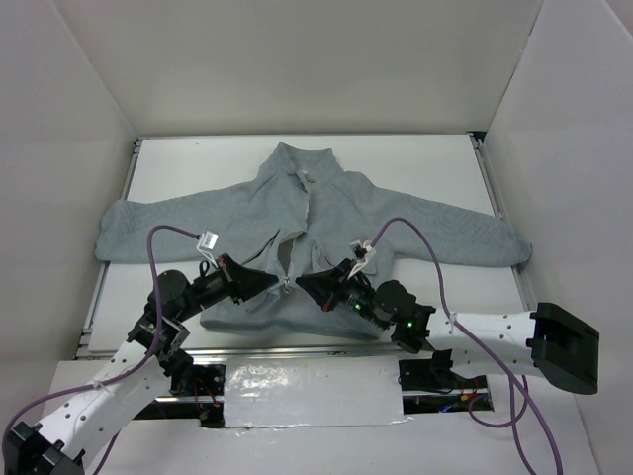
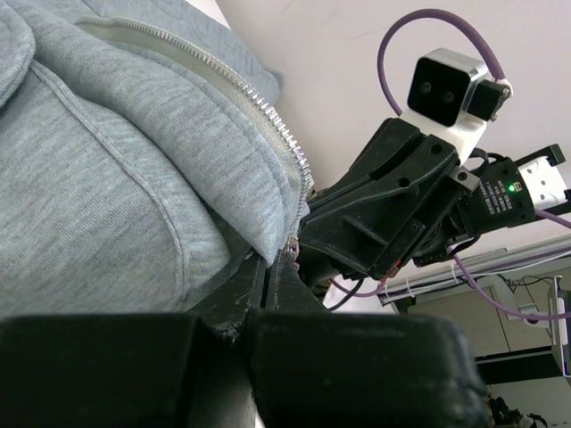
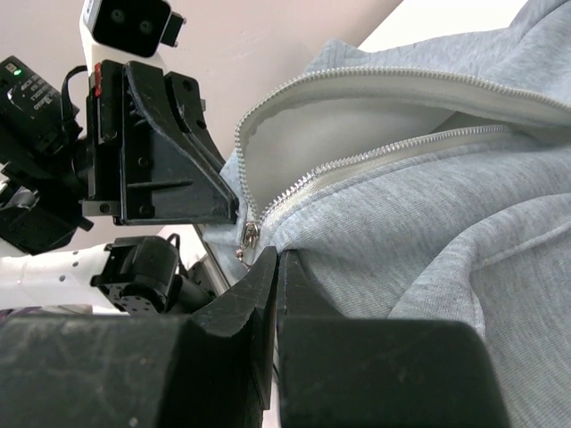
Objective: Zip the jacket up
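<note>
The light-grey fleece jacket [image 1: 326, 213] lies flat on the white table, collar far and hem near. Its pale centre zipper [image 1: 305, 213] is open over most of its length, and the metal pull [image 1: 287, 287] sits at the hem. My left gripper [image 1: 275, 285] is shut on the hem just left of the pull, and my right gripper [image 1: 300, 284] is shut on the hem just right of it. In the right wrist view the gripper [image 3: 277, 254] pinches fabric beside the slider [image 3: 251, 235]. In the left wrist view the gripper [image 2: 278, 259] meets fabric under the zipper teeth [image 2: 268, 116].
White walls enclose the table [image 1: 198, 168] on three sides. A metal rail [image 1: 99, 297] runs along the left and near edges. A foil-taped strip [image 1: 312, 396] lies between the arm bases. Purple cables [image 1: 415, 237] arc above both wrists. The sleeves [image 1: 134, 233] reach both sides.
</note>
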You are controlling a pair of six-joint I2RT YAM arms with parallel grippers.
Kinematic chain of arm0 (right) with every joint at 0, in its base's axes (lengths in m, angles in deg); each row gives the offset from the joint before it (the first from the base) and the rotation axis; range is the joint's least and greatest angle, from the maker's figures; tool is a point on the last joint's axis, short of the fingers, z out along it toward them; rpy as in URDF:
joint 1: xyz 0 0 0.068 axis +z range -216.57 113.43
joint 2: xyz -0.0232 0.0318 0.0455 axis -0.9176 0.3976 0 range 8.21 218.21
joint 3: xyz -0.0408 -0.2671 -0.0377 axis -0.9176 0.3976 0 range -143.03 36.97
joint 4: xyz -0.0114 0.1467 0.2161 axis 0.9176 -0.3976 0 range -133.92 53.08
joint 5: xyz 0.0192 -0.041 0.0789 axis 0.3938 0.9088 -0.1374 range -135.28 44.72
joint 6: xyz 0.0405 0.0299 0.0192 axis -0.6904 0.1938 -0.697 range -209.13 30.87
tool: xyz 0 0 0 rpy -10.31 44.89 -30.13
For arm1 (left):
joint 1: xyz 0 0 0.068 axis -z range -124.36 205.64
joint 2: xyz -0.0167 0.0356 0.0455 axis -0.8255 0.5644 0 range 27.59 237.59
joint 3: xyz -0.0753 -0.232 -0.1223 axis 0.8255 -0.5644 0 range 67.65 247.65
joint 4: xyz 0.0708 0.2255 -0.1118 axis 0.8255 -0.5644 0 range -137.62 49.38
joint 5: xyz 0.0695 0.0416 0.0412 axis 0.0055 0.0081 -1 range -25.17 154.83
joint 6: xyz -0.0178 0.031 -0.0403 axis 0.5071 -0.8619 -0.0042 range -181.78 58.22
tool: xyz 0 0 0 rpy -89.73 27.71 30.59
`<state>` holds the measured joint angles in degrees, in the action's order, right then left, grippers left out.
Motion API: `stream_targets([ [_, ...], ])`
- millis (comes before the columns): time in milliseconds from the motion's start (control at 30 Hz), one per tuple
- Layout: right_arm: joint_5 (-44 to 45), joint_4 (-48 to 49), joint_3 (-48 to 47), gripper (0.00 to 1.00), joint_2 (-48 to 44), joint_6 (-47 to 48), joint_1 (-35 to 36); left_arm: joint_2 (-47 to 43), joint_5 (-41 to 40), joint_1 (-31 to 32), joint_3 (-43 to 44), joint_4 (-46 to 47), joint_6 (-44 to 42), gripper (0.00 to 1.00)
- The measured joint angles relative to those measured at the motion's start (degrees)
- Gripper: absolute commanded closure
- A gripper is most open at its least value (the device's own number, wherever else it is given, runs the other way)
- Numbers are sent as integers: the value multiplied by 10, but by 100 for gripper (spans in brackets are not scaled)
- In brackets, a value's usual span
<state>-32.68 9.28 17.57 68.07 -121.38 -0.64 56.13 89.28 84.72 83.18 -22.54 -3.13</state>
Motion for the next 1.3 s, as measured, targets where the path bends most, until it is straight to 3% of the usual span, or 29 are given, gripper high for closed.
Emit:
stream_targets([
  [400, -10, -12, -24, 100, 11, 6, -16, 6, 10, 0, -10, 19, -2, 100],
  [767, -64, -84, -54, 100, 25, 1, -34, -9, 30, 0, -12, -36, -60, 100],
  [1067, -135, -136, -53, 100, 78, -45, -38, 17, 60, 0, -92, -21, -65, 100],
  [1300, -138, -143, -14, 100, 94, -118, -33, 39, 61, 0, -121, -9, -60, 100],
])
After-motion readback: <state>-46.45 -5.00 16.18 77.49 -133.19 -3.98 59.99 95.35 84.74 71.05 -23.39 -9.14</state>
